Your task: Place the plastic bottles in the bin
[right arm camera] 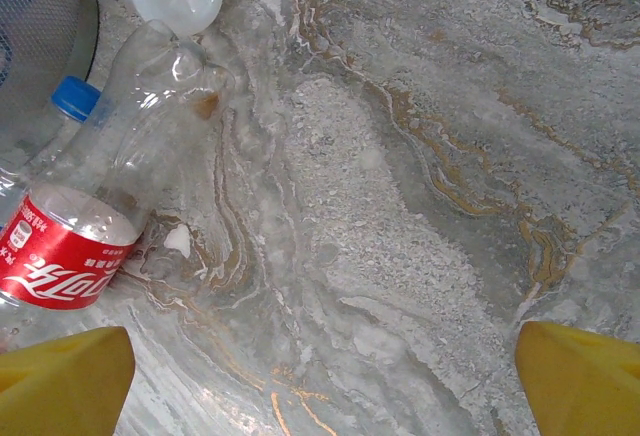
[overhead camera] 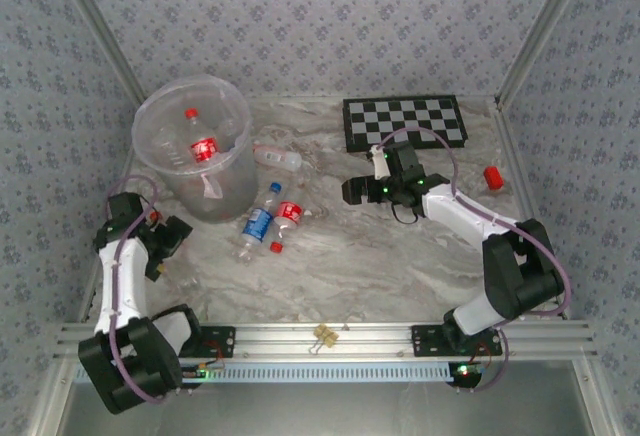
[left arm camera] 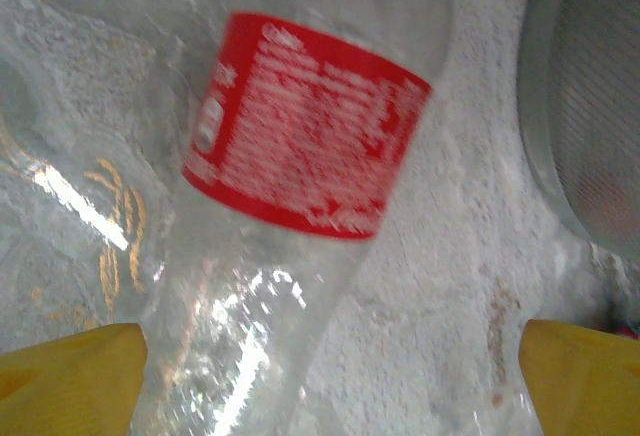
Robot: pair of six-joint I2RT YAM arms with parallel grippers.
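Left fingers (left arm camera: 70,381), spread wide and gripping nothing, flank a red-labelled bottle (left arm camera: 310,146) lying on the worktop (left arm camera: 470,286); right fingers (right arm camera: 575,381), equally wide, empty. Bin (overhead camera: 180,196), upright at rear left, contains one red-capped bottle (overhead camera: 203,146). Blue-labelled bottle (overhead camera: 258,223), red-label bottle (overhead camera: 290,211) and plain bottle (overhead camera: 278,158) lie just right of it.

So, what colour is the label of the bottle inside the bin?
Red; the bottle shows best in the top external view.
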